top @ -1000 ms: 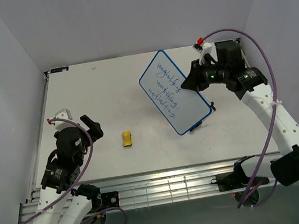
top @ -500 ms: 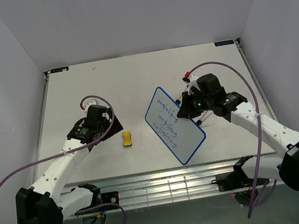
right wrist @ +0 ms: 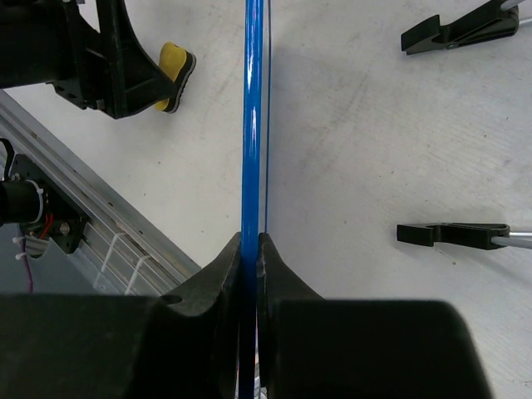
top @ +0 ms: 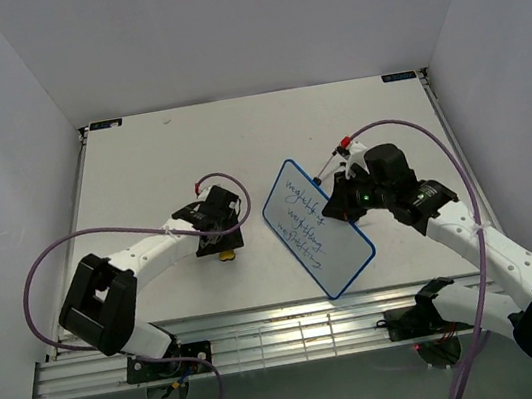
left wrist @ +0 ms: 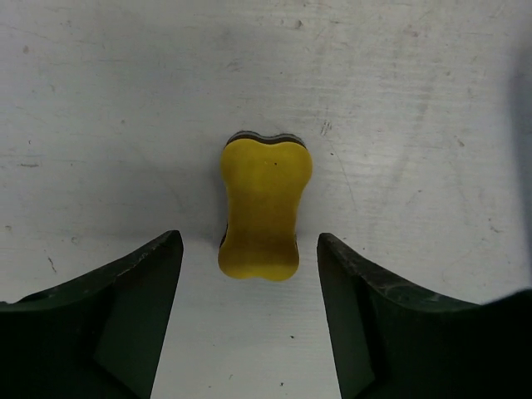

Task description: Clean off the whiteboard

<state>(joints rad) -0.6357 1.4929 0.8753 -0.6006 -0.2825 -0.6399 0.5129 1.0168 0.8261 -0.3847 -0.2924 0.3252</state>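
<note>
Swinging in from its rest, the left claw (left wrist: 248, 243) now straddles the yellow eraser (left wrist: 264, 199), jaws parted and not yet touching it. The right claw (right wrist: 249, 245) stays clenched on the whiteboard (top: 316, 227), held on edge. It has drawn the board, still written on, toward the front edge of the desk (top: 138, 159), ready for wiping.

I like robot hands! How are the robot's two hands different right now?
The left gripper has its jaws apart on either side of the yellow eraser, not touching it; the right gripper is shut on the blue rim of the whiteboard. The eraser lies flat on the table, while the whiteboard is held tilted up, not flat. Both grippers have two dark fingers.
</note>
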